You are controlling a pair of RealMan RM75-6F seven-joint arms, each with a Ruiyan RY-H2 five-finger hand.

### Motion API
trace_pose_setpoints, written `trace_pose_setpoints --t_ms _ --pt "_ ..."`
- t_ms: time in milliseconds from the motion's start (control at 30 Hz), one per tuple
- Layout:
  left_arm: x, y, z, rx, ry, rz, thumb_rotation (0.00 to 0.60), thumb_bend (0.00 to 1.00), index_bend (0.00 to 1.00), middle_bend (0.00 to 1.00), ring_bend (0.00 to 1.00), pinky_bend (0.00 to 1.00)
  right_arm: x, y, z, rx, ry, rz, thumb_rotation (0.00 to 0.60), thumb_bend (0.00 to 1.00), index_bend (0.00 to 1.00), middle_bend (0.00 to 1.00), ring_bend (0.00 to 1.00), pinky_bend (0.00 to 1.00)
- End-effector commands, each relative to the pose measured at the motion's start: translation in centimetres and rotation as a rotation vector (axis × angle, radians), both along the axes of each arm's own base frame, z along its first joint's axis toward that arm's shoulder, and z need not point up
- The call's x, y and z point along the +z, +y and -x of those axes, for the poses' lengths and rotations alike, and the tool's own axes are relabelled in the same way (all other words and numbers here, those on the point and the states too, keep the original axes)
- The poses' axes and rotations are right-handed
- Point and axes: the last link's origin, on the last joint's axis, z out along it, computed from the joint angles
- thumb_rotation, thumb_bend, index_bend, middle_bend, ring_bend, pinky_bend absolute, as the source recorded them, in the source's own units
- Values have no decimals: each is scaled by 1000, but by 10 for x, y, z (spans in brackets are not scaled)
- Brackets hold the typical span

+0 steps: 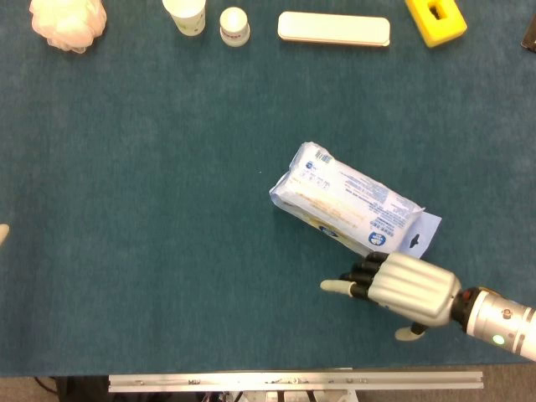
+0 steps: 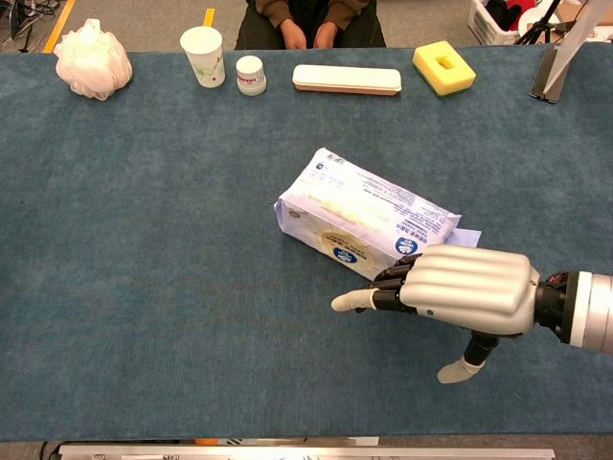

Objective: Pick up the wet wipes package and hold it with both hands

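The wet wipes package (image 1: 352, 206) is seen lying flat and slanted on the blue table (image 1: 151, 209), held by nothing. Its near right corner is hidden in the chest view by the right hand (image 2: 465, 287), which is released, fingers extended just beside the package's front. Whether they touch cannot be told. Only a pale tip of the left hand (image 1: 2, 234) is visible at the head view's edge; its state cannot be told.

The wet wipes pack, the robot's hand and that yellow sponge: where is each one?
wet wipes package (image 2: 369, 218), chest view, printed top face
right hand (image 2: 469, 289), chest view, silver back
yellow sponge (image 1: 435, 20), head view, top
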Motion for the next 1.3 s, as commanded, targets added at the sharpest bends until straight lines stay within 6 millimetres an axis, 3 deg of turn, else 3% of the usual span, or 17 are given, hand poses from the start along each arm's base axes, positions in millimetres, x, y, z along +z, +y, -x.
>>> trace_pose_setpoints --t_ms 33,400,600,700,867,1033,1300 --pt "0 0 0 -2 1 2 600 135 216 105 30 113 5 -7 15 -38 49 28 600 64 99 228 221 272" --pt "-5 3 -5 -23 2 18 600 136 216 105 30 113 32 -39 60 -163 155 210 600 64 99 228 222 272" --pt "-6 4 -6 -23 -2 22 600 135 216 105 30 113 49 -32 52 -210 81 227 600 65 99 228 222 272" --pt "-5 5 -6 -20 -8 22 600 135 216 105 30 113 71 -27 47 -211 17 280 600 65 99 228 222 272" --pt "-6 6 -5 -23 -4 27 600 136 216 105 30 113 93 -35 47 -253 -42 388 600 33 77 223 216 270" --pt "-8 6 -6 -30 -4 34 600 136 216 104 30 113 84 -49 44 -261 -4 413 600 0 0 111 82 175" --pt "-6 4 -2 -14 1 23 600 136 216 103 30 113 53 -73 30 -243 32 386 600 0 0 61 34 134"
